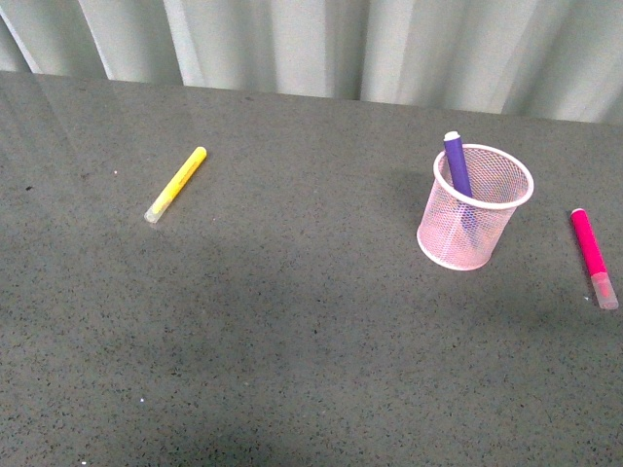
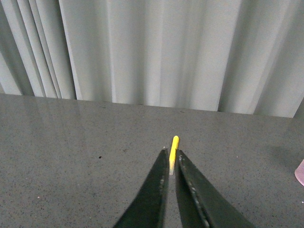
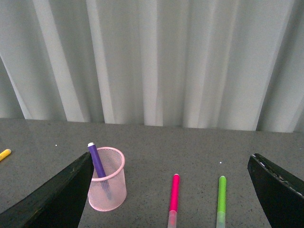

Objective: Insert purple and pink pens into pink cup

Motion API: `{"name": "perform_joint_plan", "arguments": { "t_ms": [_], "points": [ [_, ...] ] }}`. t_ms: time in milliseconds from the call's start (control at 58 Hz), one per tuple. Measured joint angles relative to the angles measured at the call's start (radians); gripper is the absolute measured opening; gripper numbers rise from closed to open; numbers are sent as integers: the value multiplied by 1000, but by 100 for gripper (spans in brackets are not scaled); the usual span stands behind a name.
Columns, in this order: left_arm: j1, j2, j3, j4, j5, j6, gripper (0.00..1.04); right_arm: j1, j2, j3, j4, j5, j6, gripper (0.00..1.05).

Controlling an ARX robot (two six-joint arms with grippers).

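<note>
Task half complete: the purple pen [image 1: 458, 167] leans inside the pink cup [image 1: 458, 241], right of centre on the worktop [image 1: 292, 341]. The pink pen [image 1: 591, 251] lies flat toward the right edge, apart from the cup. The right gripper [image 3: 172, 156] gapes wide and empty. The left gripper [image 2: 172, 164] is nearly closed and empty. Open room surrounds the pink pen, except for a green pen [image 3: 221, 197] beside it.

Front view: looking down across the table [image 1: 292, 370] toward the curtain [image 1: 321, 39].
Left wrist view: sitting low, facing curtain, yellow pen [image 2: 174, 147] ahead.
Right wrist view: sitting low, facing curtain, pink cup [image 3: 113, 190] near.
Overlap: front sharing cup with right, pen with left.
</note>
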Motion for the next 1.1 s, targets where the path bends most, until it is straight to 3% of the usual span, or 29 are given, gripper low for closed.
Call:
{"name": "perform_joint_plan", "arguments": {
  "t_ms": [52, 241, 310, 345, 379, 569, 707, 862, 1103],
  "points": [
    [0, 0, 0, 0, 0, 0, 36, 0, 0, 0, 0, 0, 0, 98],
    [0, 0, 0, -1, 0, 0, 87, 0, 0, 0, 0, 0, 0, 98],
    [0, 0, 0, -1, 0, 2, 100, 2, 1, 0, -2, 10, 2, 98],
    [0, 0, 0, -1, 0, 2, 98, 19, 21, 2, -7, 78, 30, 98],
    [0, 0, 0, -1, -1, 2, 98, 11, 79, 4, 38, 83, 60, 98],
    [0, 0, 0, -1, 0, 2, 98, -153, 488, 123, 365, -101, 128, 98],
    [-1, 0, 0, -1, 0, 2, 98, -240, 837, 303, 457, -139, 142, 98],
    [-1, 0, 0, -1, 0, 2, 98, -322, 1324, 626, 360, -70, 165, 98],
    [-1, 0, 0, -1, 0, 2, 98, -296, 1735, 957, 113, -5, 181, 98]
  ]
}}
